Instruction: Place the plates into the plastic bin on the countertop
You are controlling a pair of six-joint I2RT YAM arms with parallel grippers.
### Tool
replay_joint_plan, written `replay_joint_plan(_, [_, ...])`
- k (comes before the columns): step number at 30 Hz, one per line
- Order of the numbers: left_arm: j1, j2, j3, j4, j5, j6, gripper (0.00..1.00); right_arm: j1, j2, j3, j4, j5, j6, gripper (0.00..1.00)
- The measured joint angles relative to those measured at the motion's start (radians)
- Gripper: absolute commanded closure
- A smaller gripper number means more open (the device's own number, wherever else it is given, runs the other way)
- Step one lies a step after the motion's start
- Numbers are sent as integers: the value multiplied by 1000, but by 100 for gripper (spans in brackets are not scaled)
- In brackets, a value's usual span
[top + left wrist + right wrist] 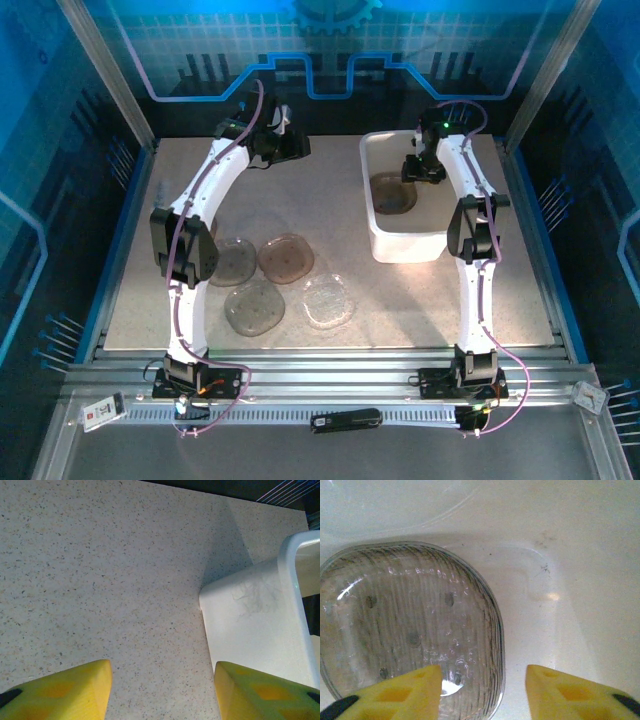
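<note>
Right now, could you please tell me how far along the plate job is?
Done: at least one smoky plate lies flat inside the plastic bin. In hand: nothing; the right claw hangs open above that plate, and the left claw is open over bare countertop beside the bin. Left: four plates lie on the countertop near the left arm.

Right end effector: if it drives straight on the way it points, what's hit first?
Probably the plate lying in the plastic bin: the right end effector points down, half over the plate's edge, half over bare bin floor. Depth is unclear.
</note>
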Motion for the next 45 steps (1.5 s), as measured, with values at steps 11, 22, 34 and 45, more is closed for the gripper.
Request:
replay_joint_plan(11, [1, -2, -33, -27, -2, 7, 43, 25, -2, 86, -14, 0, -2, 40])
replay_joint_plan(22, [10, -159, -281, -91, -2, 26, 42, 77, -320, -112, 12, 5, -2, 42])
replay_joint_plan(34, [-19, -325, -561, -108, 50, 127, 43, 123, -858, -819, 236, -2, 61, 43])
replay_joint_plan(45, [-235, -327, -601, -156, 49, 287, 45, 143, -1162, -1147, 327, -23, 115, 42])
